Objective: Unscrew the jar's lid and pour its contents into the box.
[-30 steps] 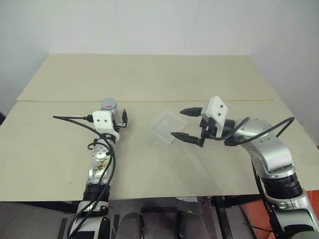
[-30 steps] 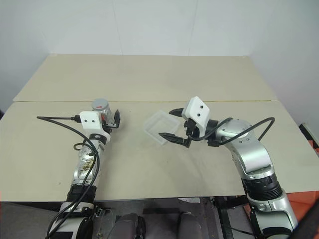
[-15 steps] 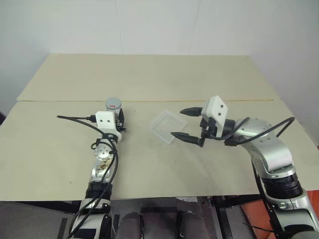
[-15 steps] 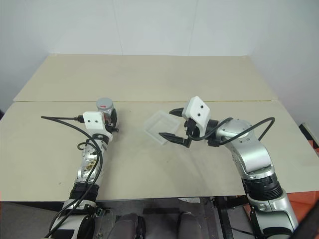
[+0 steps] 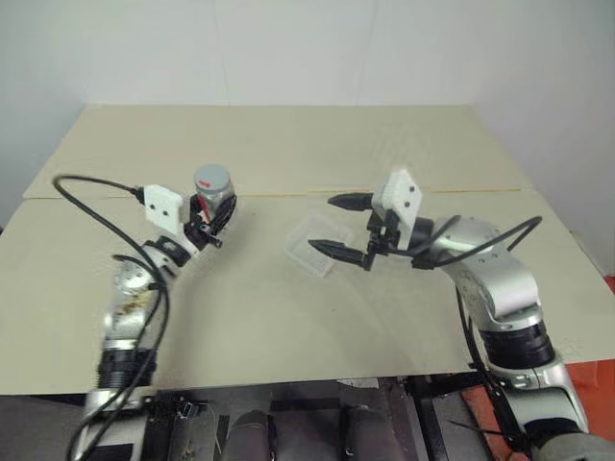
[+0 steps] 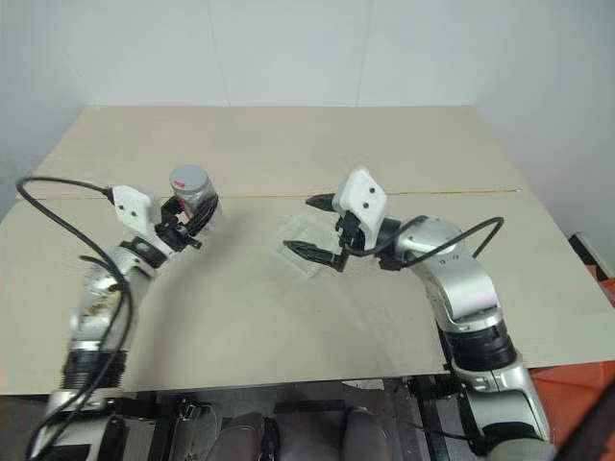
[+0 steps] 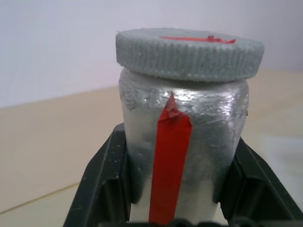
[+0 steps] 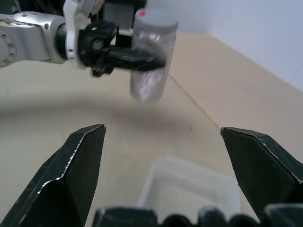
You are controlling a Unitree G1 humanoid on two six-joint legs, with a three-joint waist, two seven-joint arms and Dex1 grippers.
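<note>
The left gripper [image 5: 205, 223] is clamping the jar [image 7: 182, 156] by its body, below the lid [image 7: 189, 53], holding it upright and clear of the table [image 5: 288, 144]; gripping low is leaving the cap exposed for unscrewing. The right gripper [image 5: 348, 226] is hovering with its fingers spread wide, aimed toward the jar, evidently staged to take the lid. The box [image 5: 309, 248] is lying on the table just beneath the right gripper, between the two arms, ready to receive the contents.
</note>
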